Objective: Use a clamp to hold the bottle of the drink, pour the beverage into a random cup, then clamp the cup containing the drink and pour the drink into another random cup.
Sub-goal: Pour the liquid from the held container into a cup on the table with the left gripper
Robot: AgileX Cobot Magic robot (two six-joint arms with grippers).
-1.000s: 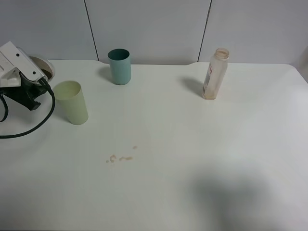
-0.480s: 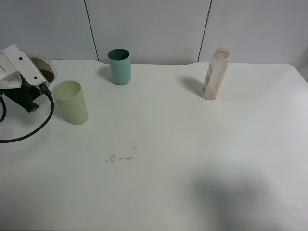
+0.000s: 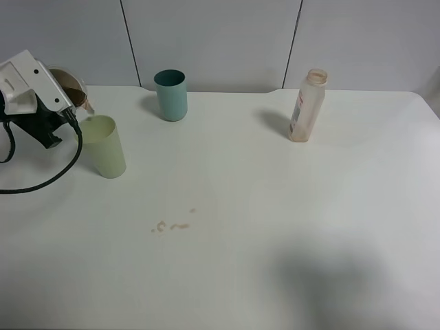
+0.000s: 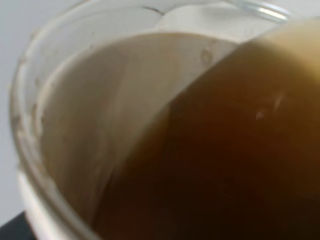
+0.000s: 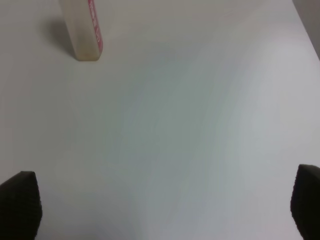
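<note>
Spill marks (image 3: 172,225): small brown drips on the table (image 3: 275,227), nearest the viewer
Right gripper (image 5: 160,205): jaws spread wide, holding nothing, hanging over bare table
Tumbler (image 3: 102,146): pale green, upright at the left, just below the tilted cup
Left gripper (image 3: 48,120): pressed tight on the cup with the drink (image 3: 69,89), tipped toward the tumbler's mouth
Step in hand: second pour, cup into tumbler; judged just starting
Next move: more tilt, lip kept over the tumbler's opening
Bottle (image 3: 307,105): upright far right, looks empty
Teal cup (image 3: 170,95): at the back, untouched
Left wrist view only: brown beverage (image 4: 225,165) banked against the cup wall, near the rim
High view only: cup's place over the tumbler
</note>
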